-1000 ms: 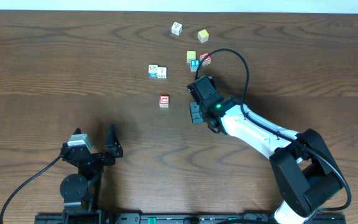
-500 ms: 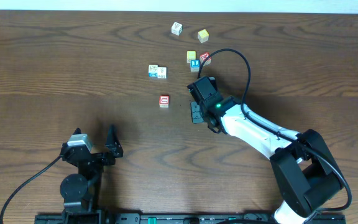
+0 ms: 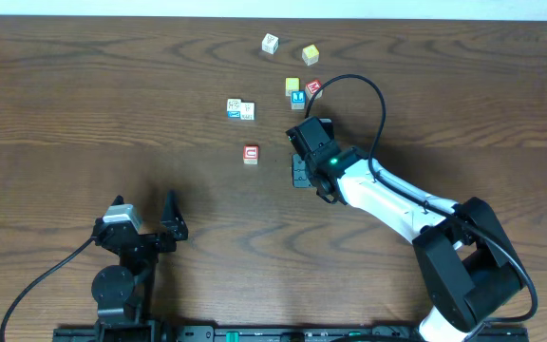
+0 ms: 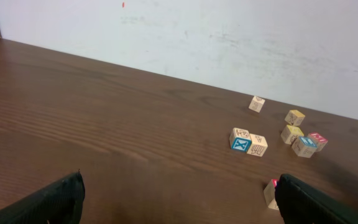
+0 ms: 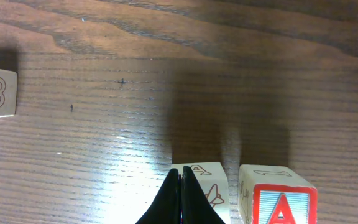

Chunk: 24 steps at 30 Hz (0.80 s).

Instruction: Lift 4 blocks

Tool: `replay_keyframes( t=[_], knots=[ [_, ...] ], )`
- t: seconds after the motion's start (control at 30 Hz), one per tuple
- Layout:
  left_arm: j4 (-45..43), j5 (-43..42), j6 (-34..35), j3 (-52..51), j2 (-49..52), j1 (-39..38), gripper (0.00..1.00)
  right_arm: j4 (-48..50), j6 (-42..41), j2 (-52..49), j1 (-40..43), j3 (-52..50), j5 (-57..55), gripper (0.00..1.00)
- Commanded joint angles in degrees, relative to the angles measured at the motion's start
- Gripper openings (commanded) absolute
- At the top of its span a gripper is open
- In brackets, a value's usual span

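The right claw (image 5: pixel 180 175) is pinched tight with nothing in it, and its black pointed tips are near the red A block (image 3: pixel 313 88). The left claw (image 4: pixel 180 180) is spread wide, holds nothing and is well apart from every block.

More than eight little wooden cubes with flat square sides sit on the brown table (image 3: pixel 84 95), which has wavy grain lines.

Four are letter blocks. The blue-letter block (image 3: pixel 298 98) is just beside another red block. The red U block (image 3: pixel 251 153) sits alone, nearer the arms. The whitish block (image 3: pixel 271 43) is on the far side.

Two are yellow. One yellow block (image 3: pixel 311 54) is near the whitish block. A second yellow block (image 3: pixel 292 86) is just beside the blue-letter block.

Two white blocks with blue-green marks (image 3: pixel 240 109) touch side by side.
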<state>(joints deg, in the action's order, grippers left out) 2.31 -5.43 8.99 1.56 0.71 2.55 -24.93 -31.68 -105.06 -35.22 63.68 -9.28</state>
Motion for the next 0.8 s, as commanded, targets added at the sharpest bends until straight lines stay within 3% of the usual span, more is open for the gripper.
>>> replay_keyframes(
  t=[0.0,0.77],
  knots=[
    [1.31,-0.33,-0.35,-1.31,-0.09,-0.11,0.98,-1.03,-2.03,0.02,-0.13,-0.04,-1.03,0.01],
    [1.31,-0.33,-0.35,-1.31,-0.09,-0.11,0.98,-0.39,-3.5,0.02,-0.13,-0.07,-2.47,0.01]
  ],
)
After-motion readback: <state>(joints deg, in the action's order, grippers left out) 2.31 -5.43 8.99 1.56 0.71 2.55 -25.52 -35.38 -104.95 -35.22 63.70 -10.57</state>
